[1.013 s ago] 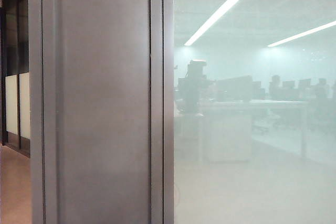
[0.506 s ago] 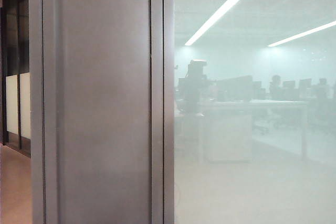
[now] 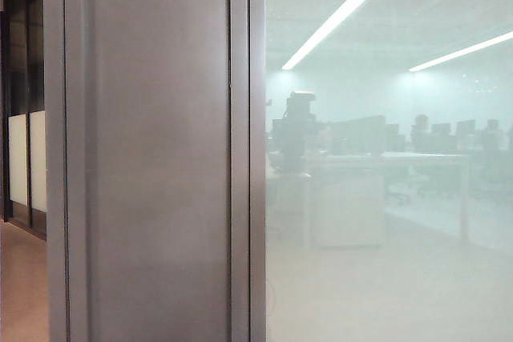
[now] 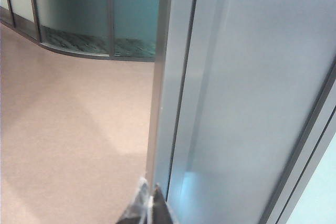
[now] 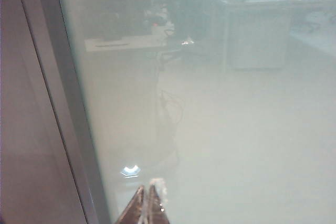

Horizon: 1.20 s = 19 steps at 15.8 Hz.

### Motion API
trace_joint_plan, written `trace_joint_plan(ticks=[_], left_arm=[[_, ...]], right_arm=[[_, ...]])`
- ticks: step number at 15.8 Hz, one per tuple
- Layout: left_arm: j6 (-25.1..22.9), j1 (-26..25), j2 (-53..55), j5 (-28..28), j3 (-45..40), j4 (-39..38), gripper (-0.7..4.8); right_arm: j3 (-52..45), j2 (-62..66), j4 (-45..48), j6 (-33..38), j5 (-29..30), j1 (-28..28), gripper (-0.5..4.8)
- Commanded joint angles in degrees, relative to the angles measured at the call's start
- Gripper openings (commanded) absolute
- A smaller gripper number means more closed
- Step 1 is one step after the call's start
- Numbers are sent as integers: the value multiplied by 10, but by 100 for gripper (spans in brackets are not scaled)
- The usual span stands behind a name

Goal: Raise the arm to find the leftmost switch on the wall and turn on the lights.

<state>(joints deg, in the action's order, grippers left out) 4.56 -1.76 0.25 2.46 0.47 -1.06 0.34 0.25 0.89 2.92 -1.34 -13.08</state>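
Observation:
The switch is out of view in every frame. In the exterior view the arm (image 3: 292, 130) shows only as a dark, hazy silhouette with a blocky head in the frosted glass (image 3: 385, 262). My left gripper (image 4: 149, 187) is shut with nothing in it, its tips close to the edge of a grey metal wall panel (image 4: 252, 103). My right gripper (image 5: 146, 187) is shut and empty too, pointing at the frosted glass (image 5: 236, 145) beside the panel's frame (image 5: 68, 129).
A wide grey metal panel (image 3: 156, 158) fills the left half of the exterior view, with a corridor and pinkish floor (image 4: 63, 129) beyond its left edge. Desks, monitors and seated people (image 3: 417, 138) show hazily in the glass, under two bright ceiling strips (image 3: 345, 10).

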Motion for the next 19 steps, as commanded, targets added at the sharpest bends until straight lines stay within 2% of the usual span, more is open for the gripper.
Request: trace_joint_plan(ticks=[1,7,15,19], left_arm=[[0,-1,0,2,0,11,-5],[0,-1,0,2,0,11,-5],[0,-1,0,2,0,11,-5],[0,-1,0,2,0,11,-5]], right_arm=[[1,-1,6,-1,0,0,0],[1,-1,7,-2,-2,3,-1],[1,-1,-7,5,2,137,0],[1,-1,-7,5,2,127,0]])
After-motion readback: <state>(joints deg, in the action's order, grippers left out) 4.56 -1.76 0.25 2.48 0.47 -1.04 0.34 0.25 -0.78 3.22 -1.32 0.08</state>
